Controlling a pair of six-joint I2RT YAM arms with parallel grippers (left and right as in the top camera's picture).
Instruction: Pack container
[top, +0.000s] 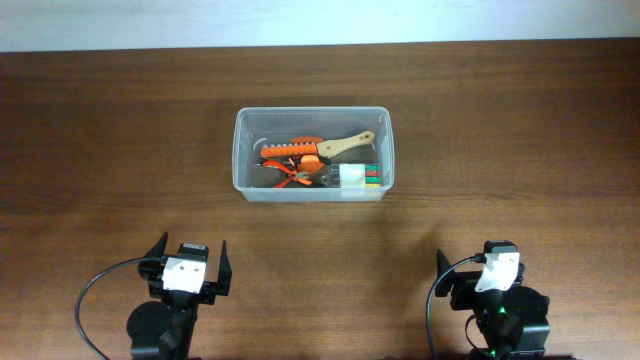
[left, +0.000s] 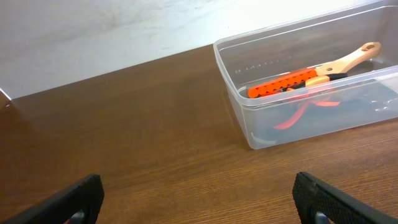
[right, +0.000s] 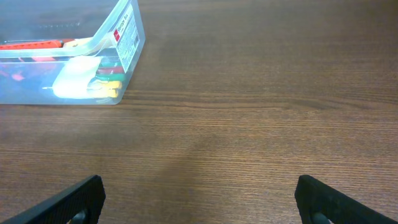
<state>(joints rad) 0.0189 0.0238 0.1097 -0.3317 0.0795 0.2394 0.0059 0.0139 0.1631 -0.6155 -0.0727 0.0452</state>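
Both our left gripper and right gripper hang spread wide and empty. The container sits ahead and between them, tools already inside, long axis running left to right. We judge the left gripper somewhat nearer.

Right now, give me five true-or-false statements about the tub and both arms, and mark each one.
1. The container holds an orange tool. True.
2. The left fingers clamp the container's rim. False: they are open and apart from it.
3. A wooden-handled tool lies inside the container. True.
4. The right fingers hold a tool. False: they are open and empty.
5. A lid covers the container. False: its top is open.
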